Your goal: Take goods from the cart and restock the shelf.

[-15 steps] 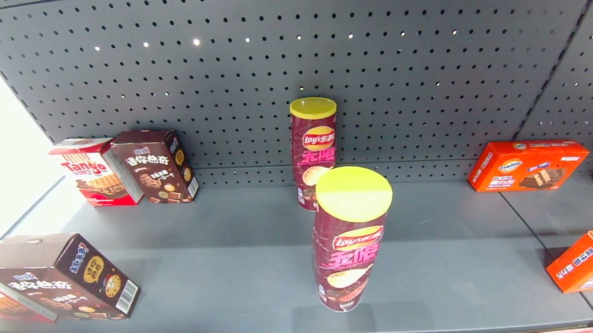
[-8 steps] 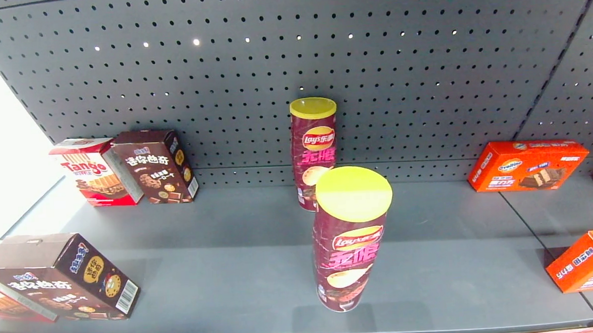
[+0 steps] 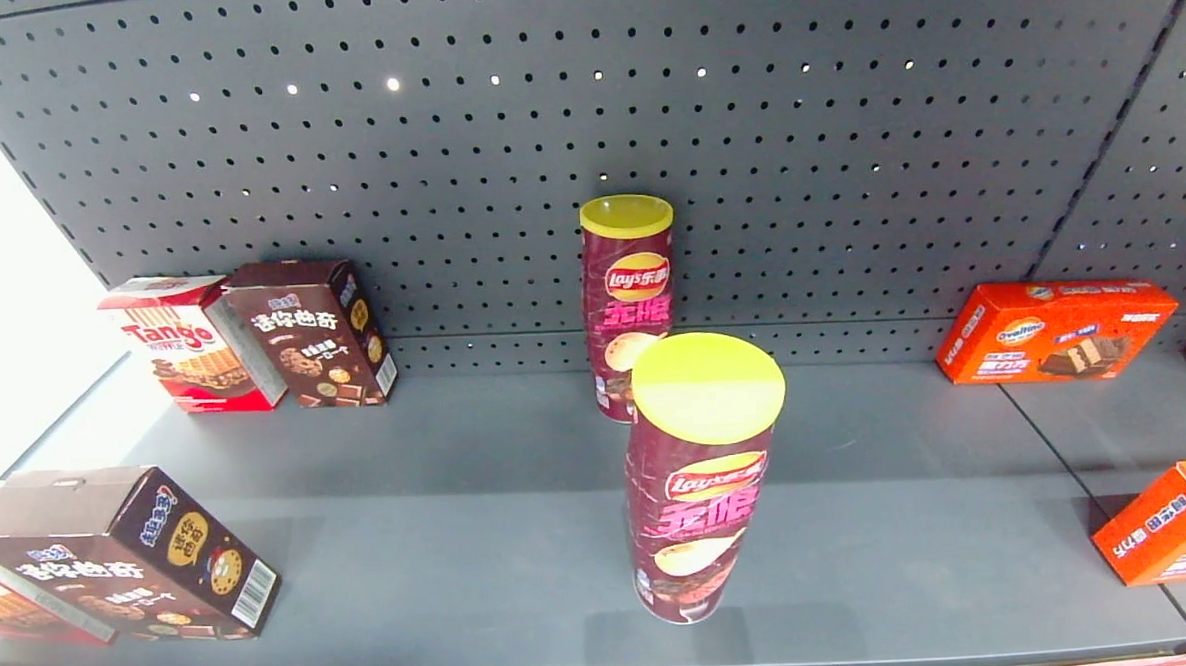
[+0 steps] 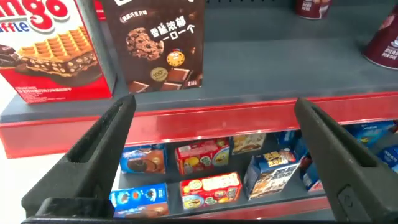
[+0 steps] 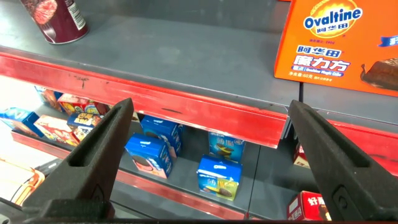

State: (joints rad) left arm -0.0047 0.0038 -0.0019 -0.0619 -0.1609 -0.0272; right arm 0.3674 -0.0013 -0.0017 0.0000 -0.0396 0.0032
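While we're on this restock clip, where is everything sitting on the shelf? (packrat)

Two maroon chip cans with yellow lids, both upright, about mid-shelf. The front can stands near the front edge. The back can is right up by the pegboard wall, slightly to the left. They're apart, not touching. (tinbot)

And the boxes? (packrat)

Back left corner has the back wafer box and back cookie box side by side, pretty much touching. Front left corner has the front cookie box with the front wafer box just beside it on the outer side, both standing at the front edge. At the right end, the back orange box is against the wall and the front orange box is near the front edge. (tinbot)

So what are the arms holding? (packrat)

Nothing, lol. The left pincer is spread wide and empty, sitting out in front of the shelf's red front lip by the front left corner, facing those two boxes. Same deal for the right pincer: spread, empty, in front of the lip near the front orange box, with the front can's base off toward the middle. Below the lip there's a lower shelf with small blue packs and other little boxes on it. (tinbot)
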